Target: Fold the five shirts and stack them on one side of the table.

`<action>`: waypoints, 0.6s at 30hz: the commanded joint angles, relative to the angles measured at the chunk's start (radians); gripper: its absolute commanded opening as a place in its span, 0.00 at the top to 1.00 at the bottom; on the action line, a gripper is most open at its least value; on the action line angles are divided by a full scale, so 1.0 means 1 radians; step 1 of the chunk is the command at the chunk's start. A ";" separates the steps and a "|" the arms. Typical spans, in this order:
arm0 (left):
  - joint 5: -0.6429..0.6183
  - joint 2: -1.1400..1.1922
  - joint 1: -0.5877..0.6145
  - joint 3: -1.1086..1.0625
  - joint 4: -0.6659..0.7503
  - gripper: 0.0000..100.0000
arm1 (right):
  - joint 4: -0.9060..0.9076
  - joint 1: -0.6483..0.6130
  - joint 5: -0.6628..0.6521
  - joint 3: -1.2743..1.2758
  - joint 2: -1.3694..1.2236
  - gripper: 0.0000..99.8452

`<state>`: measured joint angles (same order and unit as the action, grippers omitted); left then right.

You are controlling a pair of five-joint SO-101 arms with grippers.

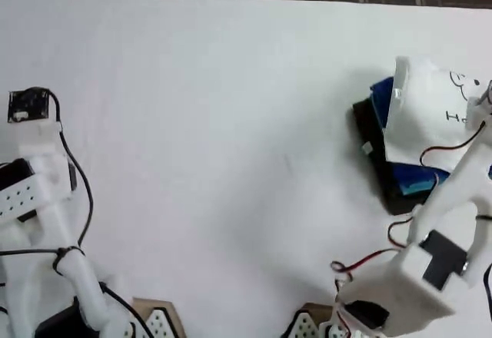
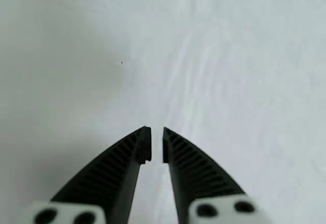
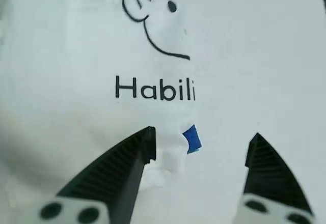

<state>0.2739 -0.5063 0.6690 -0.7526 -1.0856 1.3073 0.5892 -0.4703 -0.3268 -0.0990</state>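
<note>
The right tool [image 3: 202,137] stands wide open, its two black ribbed fingers [image 3: 122,163] spread just above the folded white cotton shirt with a black line drawing and lettering [image 3: 153,56]. Nothing is between them. A small patch of blue fabric [image 3: 191,140] peeps out at the white shirt's edge, midway between the fingers. That spread, low pose fits either letting go of the top garment or pressing it flat; which of the two I cannot tell.

From above, the white shirt [image 1: 430,115] tops a pile at the bench's right edge. Under it lie a folded blue shirt [image 1: 384,96] and a folded black shirt [image 1: 373,134], each sticking out a little on the side toward the bench's middle. The pile sits to one side, as the task asks. How many garments it holds I cannot count, since the right arm [image 1: 438,223] reaches across it.

The left tool [image 2: 157,132] is closed but for a thin slit and grips nothing, hanging over the bare white cloth-covered bench [image 1: 231,123]. The left arm [image 1: 38,192] is drawn in at the opposite edge, well apart from the pile, probably parked out of the way. No loose shirt lies on the open cloth, so the task looks close to done.
</note>
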 commanded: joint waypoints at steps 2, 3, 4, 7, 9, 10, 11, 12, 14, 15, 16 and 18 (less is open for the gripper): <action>-0.002 -0.031 0.037 0.154 -0.083 0.83 | 0.101 -0.088 0.135 -0.043 0.139 0.71; -0.002 -0.031 0.063 0.185 -0.095 0.81 | 0.140 -0.125 0.144 -0.043 0.147 0.71; -0.002 -0.031 0.094 0.216 -0.104 0.80 | 0.182 -0.168 0.149 -0.043 0.151 0.71; 0.006 -0.025 0.209 0.282 -0.103 0.76 | 0.288 -0.311 0.153 -0.043 0.147 0.71; 0.035 -0.020 0.293 0.295 -0.049 0.73 | 0.332 -0.412 0.153 -0.043 0.145 0.71; 0.071 -0.020 0.336 0.285 -0.008 0.72 | 0.349 -0.458 0.155 -0.043 0.145 0.71; 0.106 -0.018 0.377 0.272 0.041 0.71 | 0.358 -0.504 0.155 -0.043 0.151 0.71; 0.137 -0.018 0.417 0.249 0.097 0.70 | 0.366 -0.547 0.155 -0.043 0.154 0.71; 0.186 -0.002 0.489 0.196 0.226 0.69 | 0.378 -0.618 0.155 -0.044 0.156 0.71; 0.209 0.020 0.522 0.174 0.298 0.69 | 0.378 -0.647 0.155 -0.043 0.156 0.71; 0.229 0.048 0.555 0.160 0.370 0.69 | 0.381 -0.670 0.155 -0.043 0.154 0.71; 0.258 0.126 0.615 0.159 0.502 0.69 | 0.383 -0.705 0.155 -0.043 0.151 0.71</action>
<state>0.4887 -0.4465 1.1983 -0.5976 -0.7864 1.6817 -0.0644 -0.3245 -0.3268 -0.0069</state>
